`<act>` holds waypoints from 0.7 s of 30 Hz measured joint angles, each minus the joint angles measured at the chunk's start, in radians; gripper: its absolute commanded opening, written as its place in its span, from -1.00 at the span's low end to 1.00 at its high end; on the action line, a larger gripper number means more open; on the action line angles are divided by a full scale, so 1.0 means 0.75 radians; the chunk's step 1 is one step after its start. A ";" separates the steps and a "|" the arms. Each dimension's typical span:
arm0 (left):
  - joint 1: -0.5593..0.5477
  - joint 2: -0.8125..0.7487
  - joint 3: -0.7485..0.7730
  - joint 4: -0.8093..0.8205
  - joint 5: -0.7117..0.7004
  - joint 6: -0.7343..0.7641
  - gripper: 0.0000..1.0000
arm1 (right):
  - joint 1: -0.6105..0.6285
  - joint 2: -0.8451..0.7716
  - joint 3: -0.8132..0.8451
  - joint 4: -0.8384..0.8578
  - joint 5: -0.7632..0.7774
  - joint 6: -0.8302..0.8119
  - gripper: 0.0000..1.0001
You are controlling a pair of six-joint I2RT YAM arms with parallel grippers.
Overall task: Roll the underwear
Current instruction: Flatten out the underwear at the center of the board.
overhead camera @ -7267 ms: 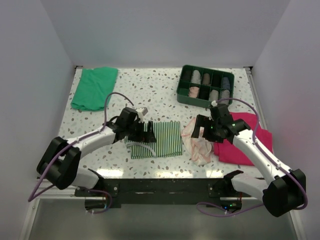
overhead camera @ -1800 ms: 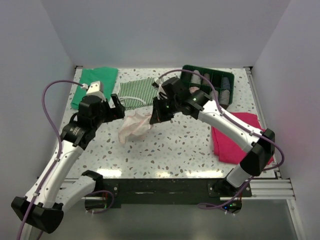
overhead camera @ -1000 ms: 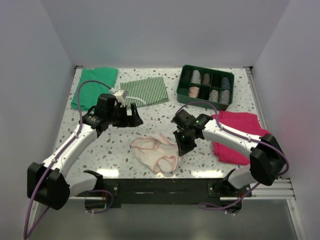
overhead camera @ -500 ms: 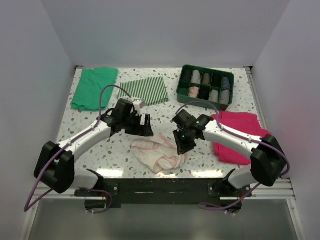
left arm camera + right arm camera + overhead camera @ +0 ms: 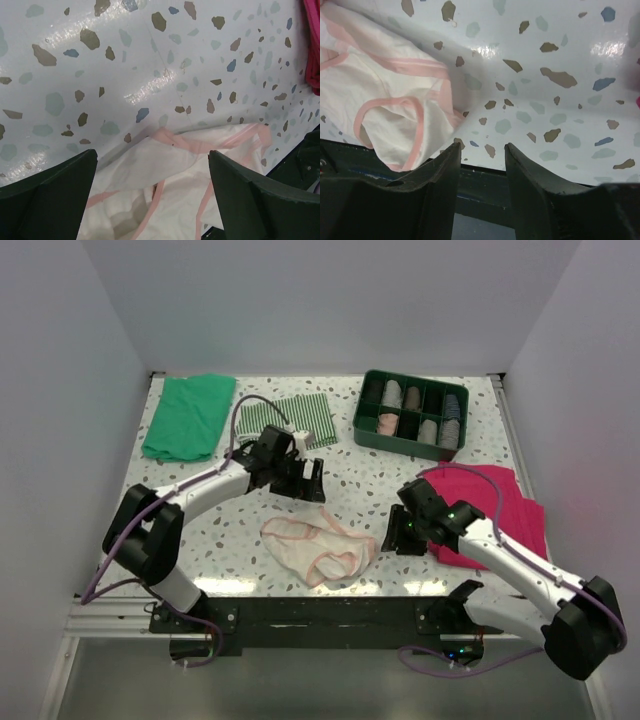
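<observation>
Top external: the underwear (image 5: pixel 318 548) lies unrolled just ahead of the wide-open left gripper (image 5: pixel 312 485) and beside the parted, empty right gripper (image 5: pixel 398 538); rolling likely starts by pinching an edge.

Underwear (image 5: pixel 170 165) part off-frame, L wrist

**Left arm** (image 5: pixel 200 483): folded at the elbow near the lower left, with the forearm stretched forward and inward toward the centre.

**Left gripper** (image 5: pixel 308 480): carried low and angled downward. Its dark fingers (image 5: pixel 50 192) are spread wide at both lower corners of the wrist view.

**Right arm** (image 5: pixel 510 558): bent at the lower right, with the forearm laid leftward toward the centre.

**Right gripper** (image 5: pixel 400 535): held low and tipped downward. The jaws are parted by a narrow gap in the wrist view.

The two grippers are kept well apart.
</observation>
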 measured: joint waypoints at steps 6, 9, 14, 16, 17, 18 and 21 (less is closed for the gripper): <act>-0.018 0.055 0.038 0.000 0.002 0.043 0.78 | -0.001 -0.010 -0.080 0.103 -0.118 0.093 -0.08; -0.027 0.086 0.033 -0.002 0.002 0.056 0.68 | -0.001 0.014 -0.087 0.146 -0.155 0.107 -0.08; -0.048 0.099 0.005 0.004 0.005 0.074 0.59 | -0.001 0.042 -0.092 0.204 -0.190 0.119 -0.08; -0.055 0.113 0.003 0.007 0.008 0.075 0.53 | -0.001 0.062 -0.097 0.230 -0.203 0.121 -0.08; -0.056 0.123 0.003 0.011 0.010 0.075 0.50 | 0.000 0.071 -0.101 0.240 -0.212 0.122 -0.07; -0.060 0.131 0.003 0.015 0.011 0.075 0.45 | 0.000 0.080 -0.107 0.250 -0.218 0.124 -0.07; -0.064 0.165 0.003 0.028 0.013 0.074 0.24 | 0.000 0.097 -0.133 0.275 -0.229 0.128 -0.07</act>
